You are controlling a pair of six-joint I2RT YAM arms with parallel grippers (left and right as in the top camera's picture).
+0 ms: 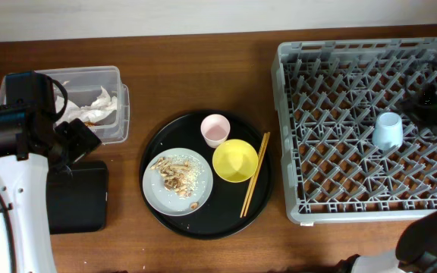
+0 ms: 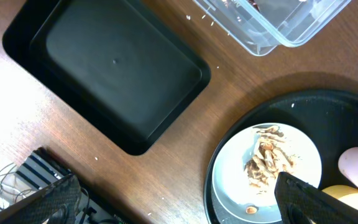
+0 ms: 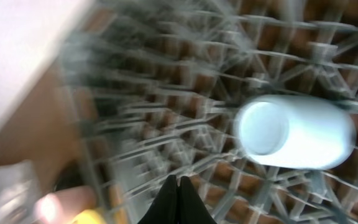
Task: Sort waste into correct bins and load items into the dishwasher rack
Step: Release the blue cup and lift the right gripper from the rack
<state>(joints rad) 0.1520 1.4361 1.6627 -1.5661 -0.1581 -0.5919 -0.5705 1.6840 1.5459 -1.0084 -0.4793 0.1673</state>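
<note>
The grey dishwasher rack point(image 1: 370, 121) holds the light-blue cup point(image 1: 388, 130) standing upside down. My right gripper point(image 3: 179, 183) is shut and empty above the rack pegs, right of the cup in the overhead view point(image 1: 431, 102). The pink cup point(image 1: 215, 130), yellow bowl point(image 1: 234, 161), chopsticks point(image 1: 254, 174) and grey-white plate point(image 1: 165, 199) with food scraps point(image 1: 174, 171) sit on the round black tray. The tissue point(image 1: 97, 106) lies in the clear tub point(image 1: 116, 114). My left gripper point(image 2: 179, 205) is open and empty between the black rectangular tray point(image 2: 114, 68) and the plate point(image 2: 235, 186).
The large round black tray point(image 1: 203, 227) sits mid-table, left of the rack. The black rectangular tray point(image 1: 78, 197) lies just in front of the clear tub. Small crumbs dot the wood near the tub point(image 2: 278, 31). Cables hang past the table's front edge.
</note>
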